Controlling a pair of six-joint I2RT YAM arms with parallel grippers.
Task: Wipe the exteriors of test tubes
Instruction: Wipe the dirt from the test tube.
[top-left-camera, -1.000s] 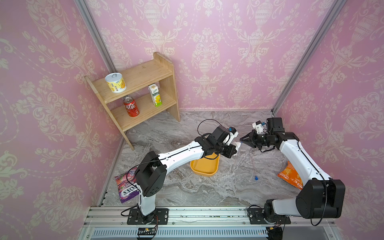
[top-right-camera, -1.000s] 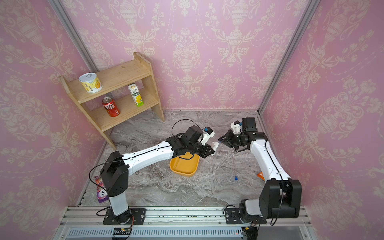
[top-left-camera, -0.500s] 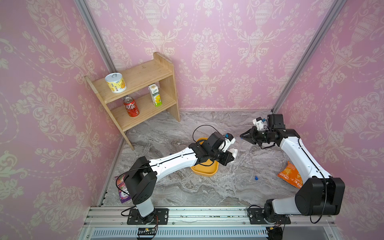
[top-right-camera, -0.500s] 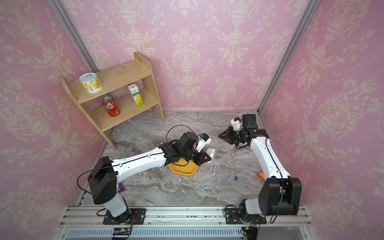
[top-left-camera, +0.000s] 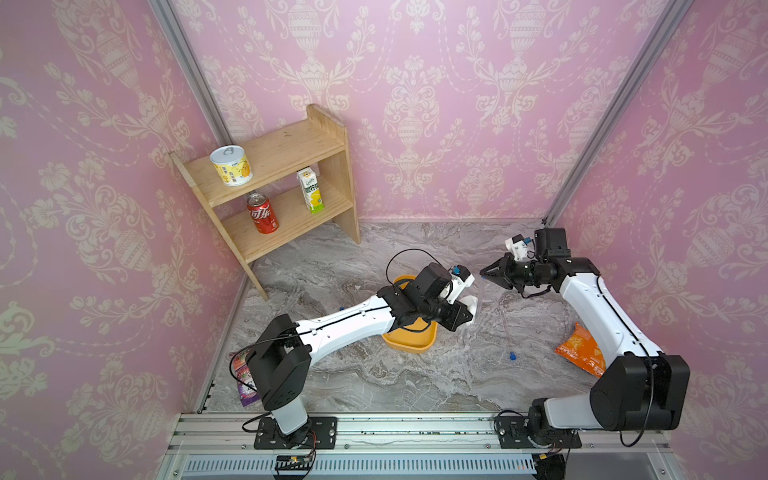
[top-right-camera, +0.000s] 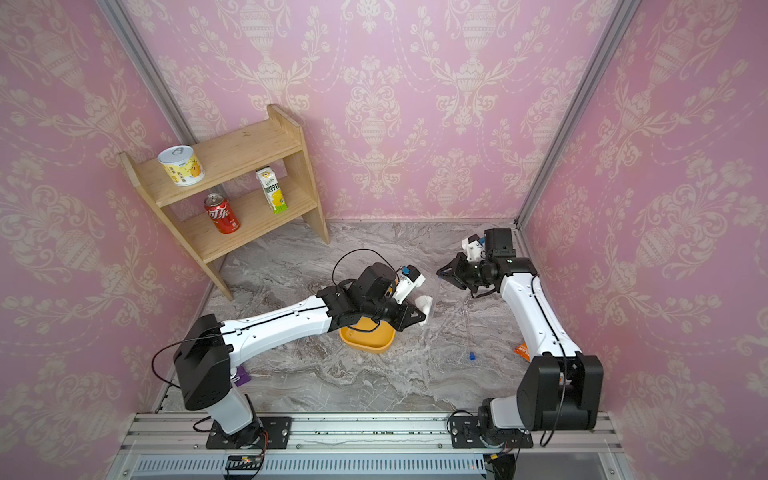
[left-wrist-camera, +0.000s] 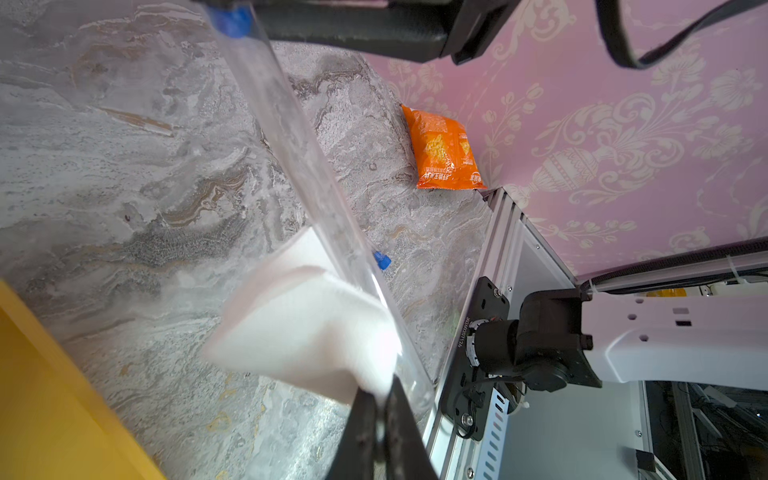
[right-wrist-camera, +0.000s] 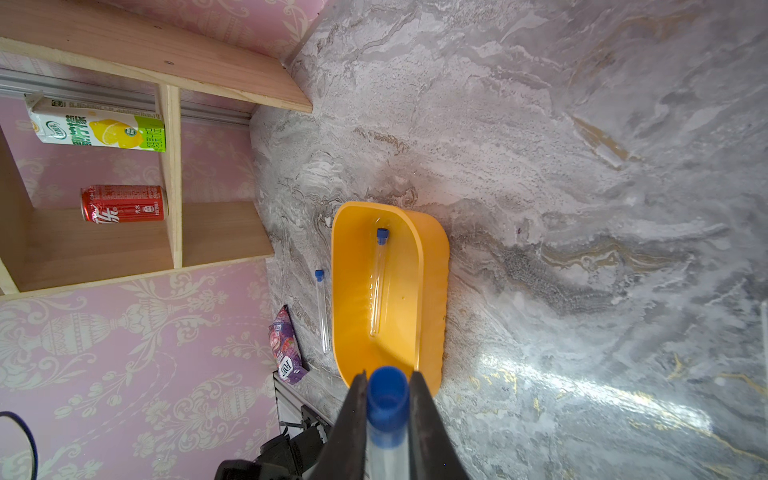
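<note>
Left tool (left-wrist-camera: 380, 409): was pressed together on a white pad (left-wrist-camera: 307, 332) corner.
White pad: sat just beside the held test tube (left-wrist-camera: 299, 137) (contact not discernible).
Right tool (right-wrist-camera: 386, 388): pinched that tube's blue-capped end.
Second test tube (right-wrist-camera: 379, 282): lay in the yellow tray (right-wrist-camera: 434, 291).
Third test tube (right-wrist-camera: 322, 311): lay on the surface (right-wrist-camera: 540, 166) beside the tray.
Fourth test tube (left-wrist-camera: 381, 260): lay near the orange bag (left-wrist-camera: 446, 149).

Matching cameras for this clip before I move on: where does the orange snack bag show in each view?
Top view: orange snack bag, lower right.
Top view: lower right, only a corner showing.
Left wrist: whole bag, against the pink wall.
Right wrist: not in it.
Shared landmark: the yellow tray, in all four views.
</note>
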